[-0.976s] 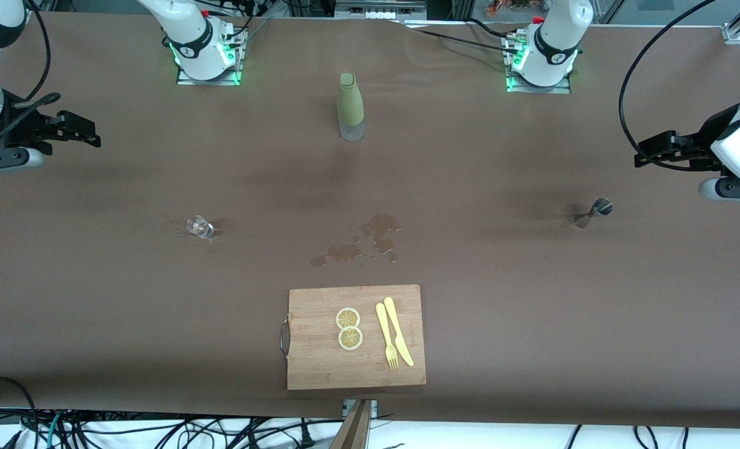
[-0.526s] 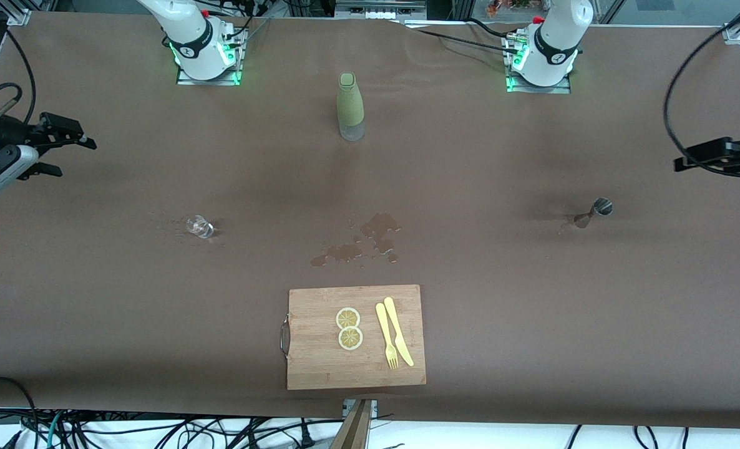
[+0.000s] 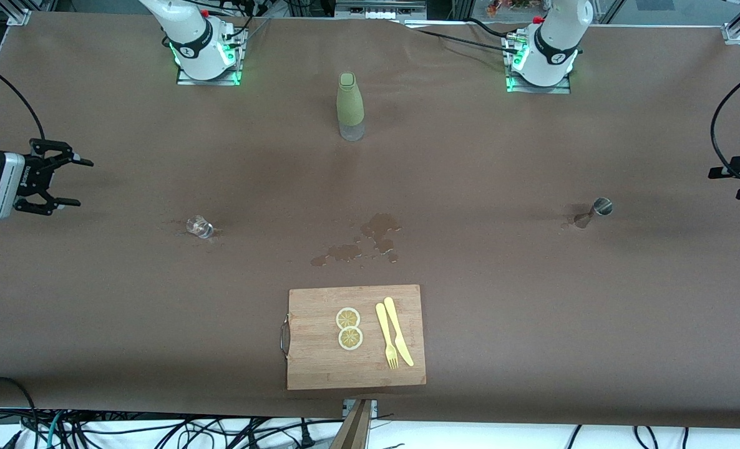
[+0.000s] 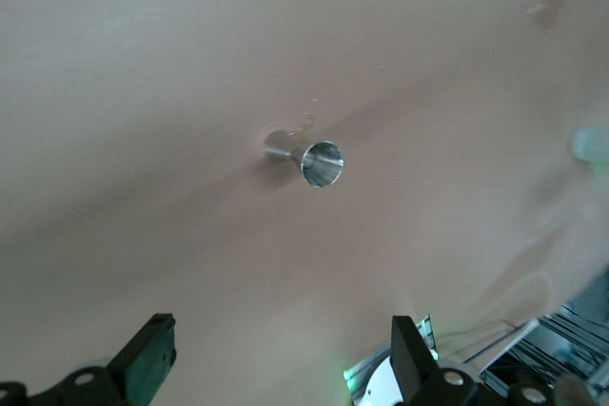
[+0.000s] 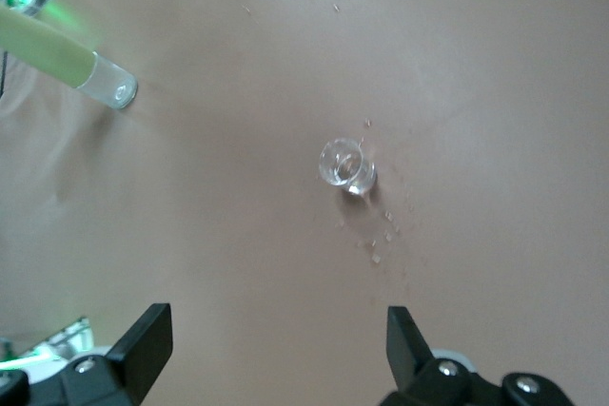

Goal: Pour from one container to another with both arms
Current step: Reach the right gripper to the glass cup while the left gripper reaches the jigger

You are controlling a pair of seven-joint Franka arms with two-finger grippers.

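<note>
Brown table (image 3: 532,312), both grippers out at its ends, nothing held.
Right gripper (image 3: 73,183) over the right arm's end of the table, fingers (image 5: 143,339) spread wide, empty. Left gripper (image 3: 729,182) at the left arm's end, mostly out of the front view; left wrist view shows its fingers (image 4: 152,354) wide apart, empty. Small glass (image 3: 199,227) stands toward the right arm's end, droplets around it. Metal jigger (image 3: 593,211) stands toward the left arm's end. Green bottle (image 3: 349,106) upright between the two bases. Wet spill (image 3: 364,242) mid-table, between glass and jigger. Wooden board (image 3: 354,337) nearer the camera than the spill, carrying two lemon slices (image 3: 349,328), a fork (image 3: 385,335) and a knife (image 3: 399,330).
</note>
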